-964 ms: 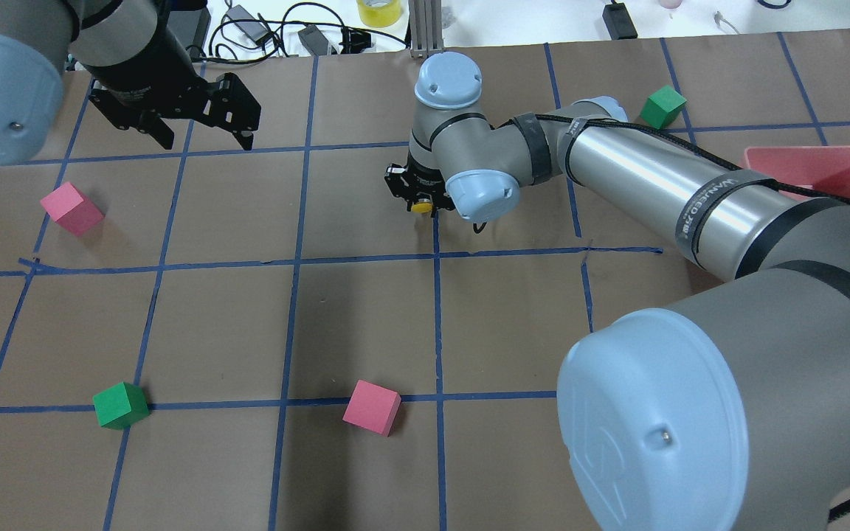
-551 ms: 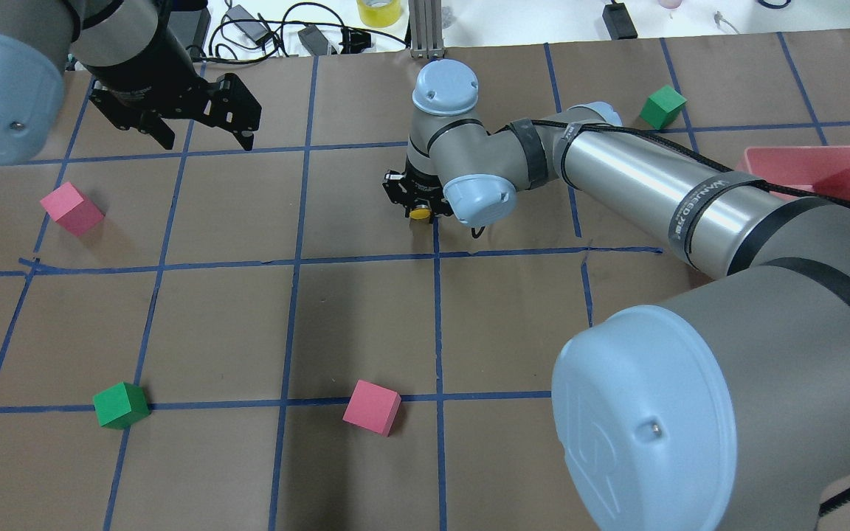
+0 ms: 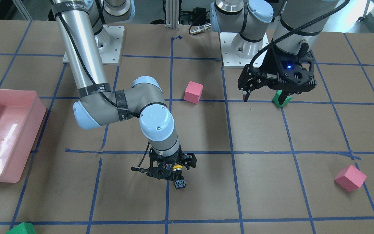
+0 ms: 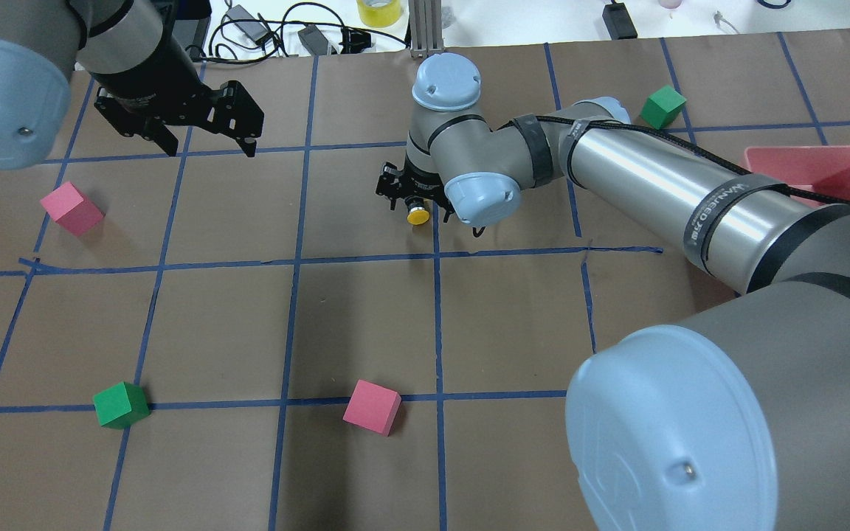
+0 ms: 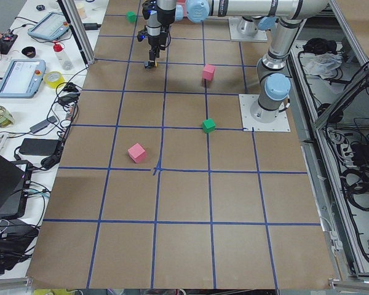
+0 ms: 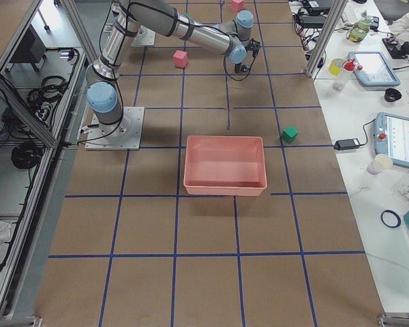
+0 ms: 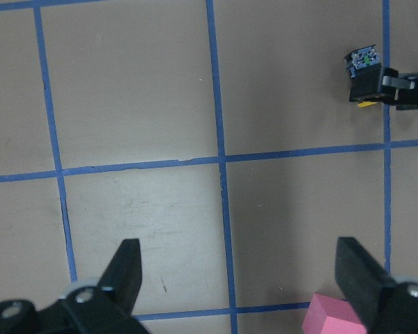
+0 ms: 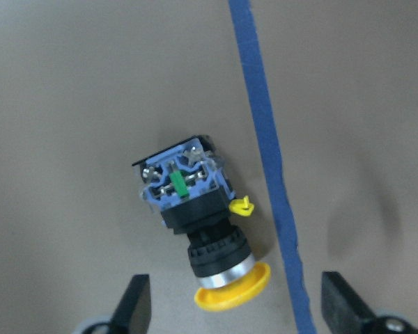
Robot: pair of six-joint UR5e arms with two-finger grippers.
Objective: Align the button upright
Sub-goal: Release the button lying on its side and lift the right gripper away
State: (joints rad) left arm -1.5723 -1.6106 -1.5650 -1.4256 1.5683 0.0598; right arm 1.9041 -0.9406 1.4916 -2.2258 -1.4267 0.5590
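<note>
Right claw [image 8: 237,292]: was splayed wide and empty, poised above the button [image 8: 198,223].
Button: lay sideways on the worktop [image 8: 70,104], yellow cap [image 8: 233,298] between the fingers [image 8: 136,306], base [image 8: 184,184] beyond them.
Why: probably had just let go of the button [image 8: 212,247].
Left claw [image 4: 209,144]: hung wide, empty, well away.

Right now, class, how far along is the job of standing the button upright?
Done: the right gripper sits over the button, open fingers flanking its yellow cap. In hand: nothing gripped. Left: the button lies on its side, so grasping and righting it remain. The left gripper hangs open.
</note>
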